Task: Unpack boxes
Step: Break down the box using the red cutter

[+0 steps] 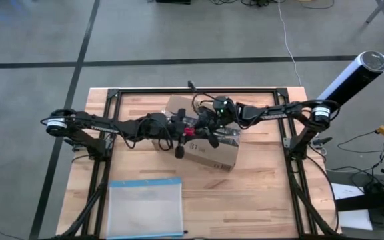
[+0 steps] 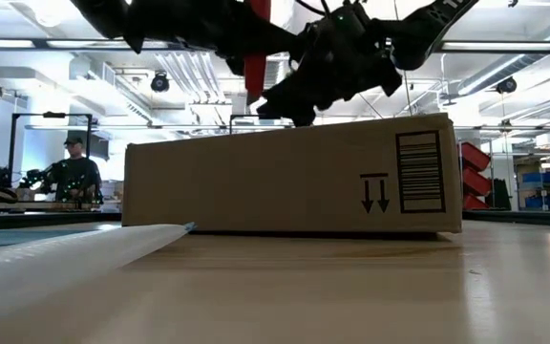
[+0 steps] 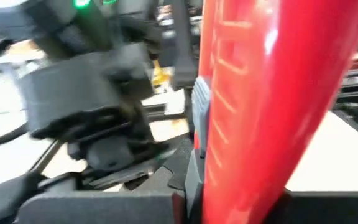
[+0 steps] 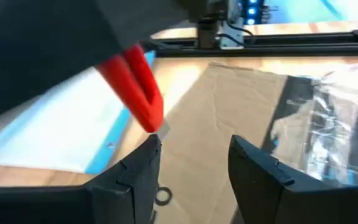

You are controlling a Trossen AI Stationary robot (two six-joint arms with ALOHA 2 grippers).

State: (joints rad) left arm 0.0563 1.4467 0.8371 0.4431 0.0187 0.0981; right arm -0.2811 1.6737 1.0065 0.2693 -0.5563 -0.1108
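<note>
A brown cardboard box (image 1: 209, 150) lies flat on the table's middle, with shiny tape (image 4: 328, 124) along its top. My left gripper (image 1: 183, 131) reaches in from the left over the box and is shut on a small red tool (image 3: 260, 106). My right gripper (image 4: 194, 146) comes from the right and stands open just above the box top (image 4: 229, 106), right beside the tool's lower end (image 4: 148, 115). I cannot tell whether its fingertips touch the cardboard. In the low view both grippers hang over the box (image 2: 294, 177). My left gripper holds the red tool (image 2: 255, 53) between its fingers; the tool itself hides the place of contact in the wrist view. The tool stands nearly upright, its lower end (image 2: 254, 96) pointing down at the box top. Whether that end touches the cardboard cannot be told.
A clear plastic pouch with a blue edge (image 1: 145, 207) lies flat at the table's near left. A black frame (image 1: 199, 90) runs around the work area. Bare wood (image 1: 265, 200) shows at the near right. A person (image 2: 74, 167) stands in the room behind.
</note>
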